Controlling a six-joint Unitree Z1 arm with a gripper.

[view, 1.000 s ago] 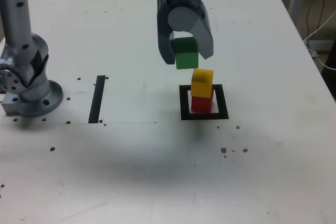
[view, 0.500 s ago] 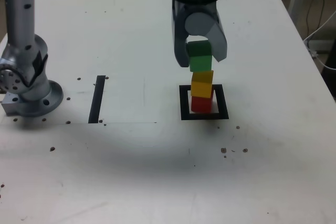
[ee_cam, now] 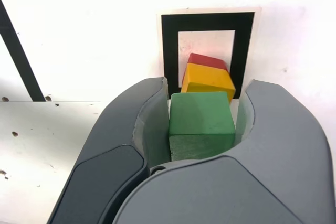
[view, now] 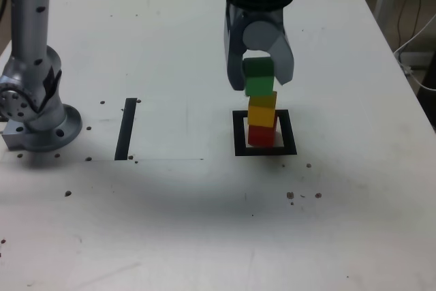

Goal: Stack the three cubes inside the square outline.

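The gripper (view: 259,76) pinches the green cube (view: 259,77) over the yellow cube (view: 262,109) – whether those 2 touch, I cannot tell. The red cube (ee_cam: 207,61), mostly hidden beneath yellow in the wrist view, stands inside the square outline (view: 289,132).

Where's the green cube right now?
In the exterior view, the green cube is between the jaws of the gripper, just above the yellow cube, right of the straight black strip.

Arm (view: 28,39): grey cylindrical tubes, dark round spots; round grey base. Wrist above end effector: black, rounded. Gripper (ee_cam: 202,116): grey, curved, thick-walled jaws; darker inset panel on one, outlined seams.
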